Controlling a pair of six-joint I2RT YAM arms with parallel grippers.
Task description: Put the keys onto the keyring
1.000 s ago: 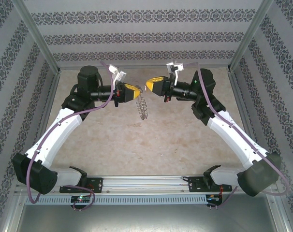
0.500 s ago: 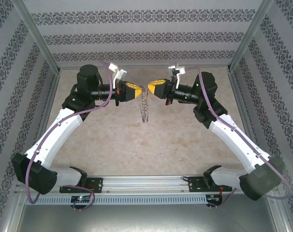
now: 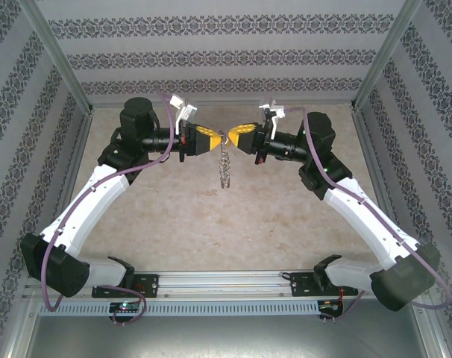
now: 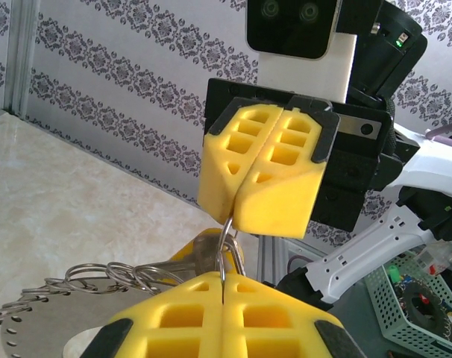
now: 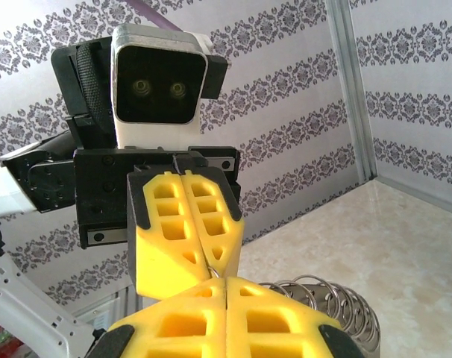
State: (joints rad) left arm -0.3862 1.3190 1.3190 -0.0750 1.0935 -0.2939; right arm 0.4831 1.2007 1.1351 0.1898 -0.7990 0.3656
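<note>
Left hand (image 3: 215, 140) and right hand (image 3: 233, 134) meet tip to tip, both pinched together on the top loop of the keyring (image 3: 224, 165) (no key I can make out). It dangles edge-on, long axis vertical, directly beneath them above the surface (image 3: 211, 231).

Both arms (image 3: 92, 201) pair white links with black joints (image 3: 139, 115), purple cables (image 3: 146, 165) and yellow grid-holed jaws.

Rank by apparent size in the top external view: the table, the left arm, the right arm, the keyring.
1. table
2. left arm and right arm: they look alike, so not ranked
3. keyring, a thin hanging coil
</note>
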